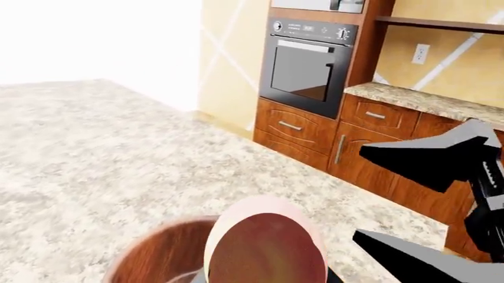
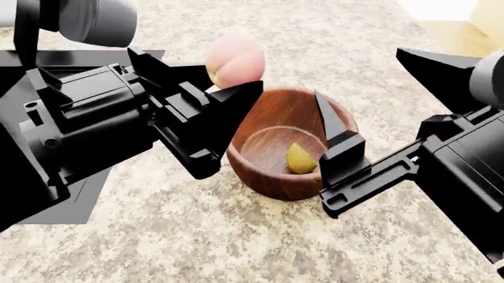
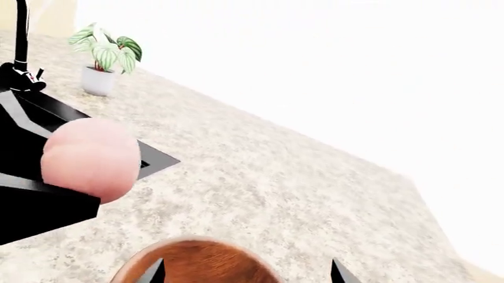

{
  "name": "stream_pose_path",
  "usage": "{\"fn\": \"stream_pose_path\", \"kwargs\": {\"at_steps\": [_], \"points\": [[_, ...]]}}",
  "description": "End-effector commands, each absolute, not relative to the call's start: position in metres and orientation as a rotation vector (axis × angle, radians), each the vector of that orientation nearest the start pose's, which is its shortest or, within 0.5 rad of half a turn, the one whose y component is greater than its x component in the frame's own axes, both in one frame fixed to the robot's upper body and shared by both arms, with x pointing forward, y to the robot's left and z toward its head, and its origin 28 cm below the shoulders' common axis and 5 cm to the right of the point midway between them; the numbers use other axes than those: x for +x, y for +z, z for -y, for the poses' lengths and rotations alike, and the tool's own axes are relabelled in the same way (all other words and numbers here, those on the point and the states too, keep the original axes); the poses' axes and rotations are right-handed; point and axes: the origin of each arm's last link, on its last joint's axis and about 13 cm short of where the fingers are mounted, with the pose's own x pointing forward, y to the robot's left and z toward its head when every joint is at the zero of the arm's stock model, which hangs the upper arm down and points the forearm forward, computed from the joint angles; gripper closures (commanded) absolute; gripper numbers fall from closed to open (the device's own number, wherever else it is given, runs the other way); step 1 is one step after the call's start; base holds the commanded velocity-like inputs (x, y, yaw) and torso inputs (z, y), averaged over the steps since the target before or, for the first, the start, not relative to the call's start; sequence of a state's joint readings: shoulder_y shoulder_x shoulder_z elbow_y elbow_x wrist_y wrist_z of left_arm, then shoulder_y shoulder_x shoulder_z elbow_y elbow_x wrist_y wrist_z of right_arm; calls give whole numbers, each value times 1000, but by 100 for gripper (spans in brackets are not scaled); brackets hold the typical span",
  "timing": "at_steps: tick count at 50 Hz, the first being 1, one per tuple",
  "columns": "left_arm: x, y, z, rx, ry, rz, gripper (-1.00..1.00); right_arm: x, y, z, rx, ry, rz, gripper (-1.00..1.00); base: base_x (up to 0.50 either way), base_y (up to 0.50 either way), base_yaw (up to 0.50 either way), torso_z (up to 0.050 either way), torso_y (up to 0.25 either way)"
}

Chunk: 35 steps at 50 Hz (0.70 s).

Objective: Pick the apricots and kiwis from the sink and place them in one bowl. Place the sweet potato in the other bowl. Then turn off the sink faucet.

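Now held a peach (image 2: 235,59) in the left gripper (image 2: 206,88), clamped tight, just beside the bowl (image 2: 268,171). Needed moving right over the bowl, near the yellow fruit (image 2: 299,159) inside, before letting go. Right gripper (image 2: 370,82) spread apart, holding nothing.

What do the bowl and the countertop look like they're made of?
The bowl looks like turned wood with a smooth, slightly glossy finish: reddish-brown, with grain lines running around its wall. The countertop looks like polished granite or a similar stone: beige, finely speckled with grey and brown. Both are simulator renders, so the look is the only evidence.
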<state>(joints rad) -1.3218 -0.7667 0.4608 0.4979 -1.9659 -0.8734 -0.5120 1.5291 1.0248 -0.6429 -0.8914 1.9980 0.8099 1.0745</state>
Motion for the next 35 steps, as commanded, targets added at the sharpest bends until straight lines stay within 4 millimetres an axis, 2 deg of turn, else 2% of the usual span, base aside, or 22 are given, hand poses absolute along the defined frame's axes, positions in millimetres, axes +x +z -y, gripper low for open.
{"fn": "stream_pose_path", "kwargs": {"at_steps": [1,4,8,20,35], "points": [[233,355,-184,-31,-892,-20,100,115,299,119,-260,335,266,-100,0,0,0,0,0],[248,357,-172,-23,-882,-30,100,114,297,118,-255,340,269,-100,0,0,0,0,0],[257,354,-166,-16,-870,-40,100,115,296,117,-247,341,269,-100,0,0,0,0,0],[247,343,-168,98,-948,-97,100,117,294,117,-238,353,266,-100,0,0,0,0,0],[252,331,-167,138,-959,-168,100,116,292,118,-216,358,278,-100,0,0,0,0,0]]}}
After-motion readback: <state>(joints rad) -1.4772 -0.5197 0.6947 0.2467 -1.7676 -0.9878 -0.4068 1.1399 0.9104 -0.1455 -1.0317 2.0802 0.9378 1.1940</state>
